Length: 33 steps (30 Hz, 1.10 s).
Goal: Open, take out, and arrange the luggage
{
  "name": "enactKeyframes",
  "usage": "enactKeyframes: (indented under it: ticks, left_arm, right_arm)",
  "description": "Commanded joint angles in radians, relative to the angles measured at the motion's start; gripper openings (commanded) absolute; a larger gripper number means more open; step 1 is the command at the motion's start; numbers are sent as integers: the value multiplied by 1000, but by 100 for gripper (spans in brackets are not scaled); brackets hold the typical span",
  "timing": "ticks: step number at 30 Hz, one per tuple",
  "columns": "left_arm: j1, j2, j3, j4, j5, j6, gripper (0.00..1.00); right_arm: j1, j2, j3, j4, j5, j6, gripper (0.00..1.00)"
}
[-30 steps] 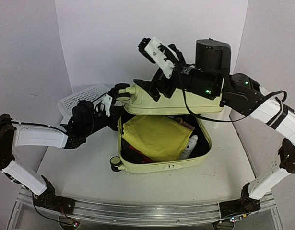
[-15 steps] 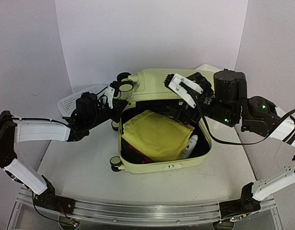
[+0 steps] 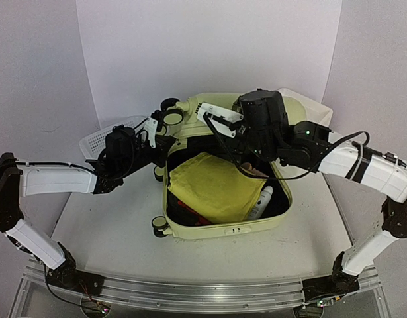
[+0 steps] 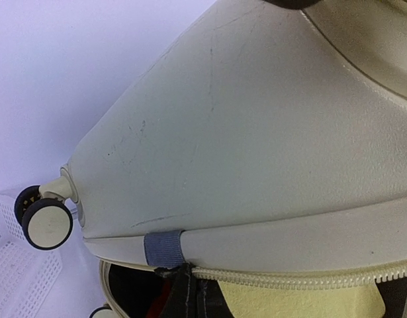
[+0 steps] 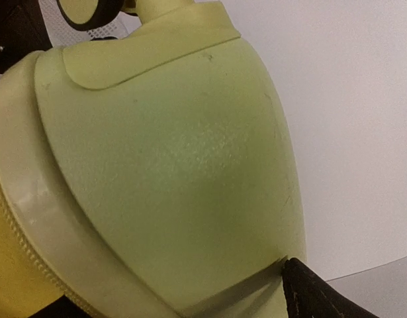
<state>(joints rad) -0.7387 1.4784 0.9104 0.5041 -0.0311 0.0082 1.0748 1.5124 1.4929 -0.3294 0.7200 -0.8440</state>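
Left arm [image 3: 57,182]: low, stretched to the luggage [image 3: 223,228] hinge corner; left gripper [image 3: 149,134] closed.
Right arm [image 3: 362,162]: elbow high, right gripper [image 3: 220,126] over the raised lid [image 3: 190,109], opening unclear.

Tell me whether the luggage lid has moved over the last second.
Yes. The luggage lid has swung up and back toward the rear wall, opening wider. The lower shell has stayed put.

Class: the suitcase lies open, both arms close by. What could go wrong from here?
The lid of the luggage stands tilted back with the right gripper at it; if it slips free, it may fall onto the yellow cloth and white bottle inside. Pushed further back, the lid could knock the white box behind it.
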Motion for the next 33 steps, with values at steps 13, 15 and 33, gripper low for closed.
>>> enactKeyframes:
  ticks: [13, 15, 33]
  left_arm:
    - [0, -215, -72, -286, -129, -378, 37]
    - [1, -228, -96, -312, -92, -470, 58]
    - [75, 5, -97, -466, 245, -811, 82]
  right_arm:
    - [-59, 238, 305, 224, -14, -104, 5]
    - [-64, 258, 327, 247, -16, -103, 3]
    - [-83, 342, 428, 288, -61, -15, 0]
